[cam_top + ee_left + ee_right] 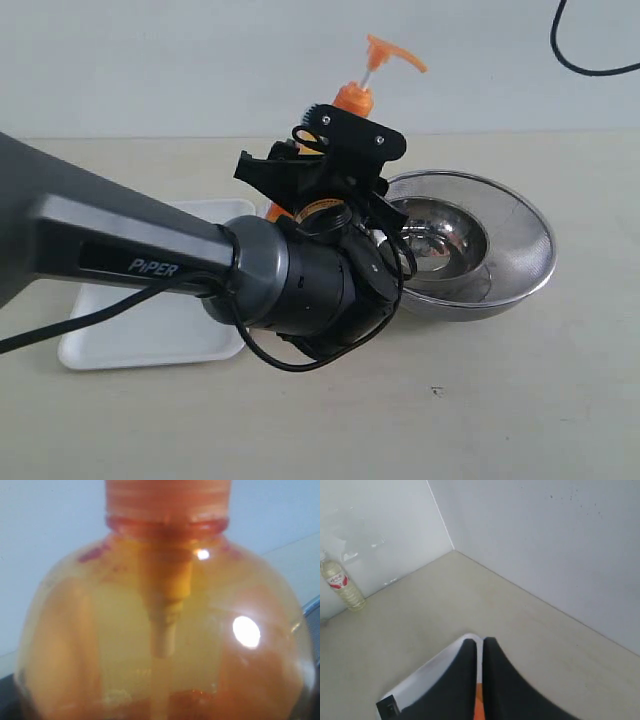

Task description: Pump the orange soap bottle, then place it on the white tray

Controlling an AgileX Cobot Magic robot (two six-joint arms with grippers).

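While your left arm fills the foreground of the exterior view, its left pincer (335, 165) sits right up against the orange soap bottle (353, 100), and the wrist housing hides the fingers. The left wrist view shows only the bottle's translucent shoulder, collar and dip tube at very close range. You cannot tell from either picture whether that pincer is spread or clamped on the bottle.

Just past the arm, the white tray (110, 345) lies on the table (520, 400) to the left, and a steel bowl (520, 215) sits to the right. The bottle rises between them, beside the tray's far right corner and not on the tray. Its base is hidden, so you cannot tell whether it rests on the table or is lifted. Higher up, the pump head (395, 52) stands raised on its white stem.

Your right pincer (481, 641) is pressed together and holds nothing you can make out. It points over bare table toward a wall corner, with a clear bottle (341, 586) standing far off.

Judging from this, nothing proves a pump stroke has been made, since the raised head fits either case. The placing is certainly left to do, so you have to move the bottle leftward and set it inside the tray's rim.
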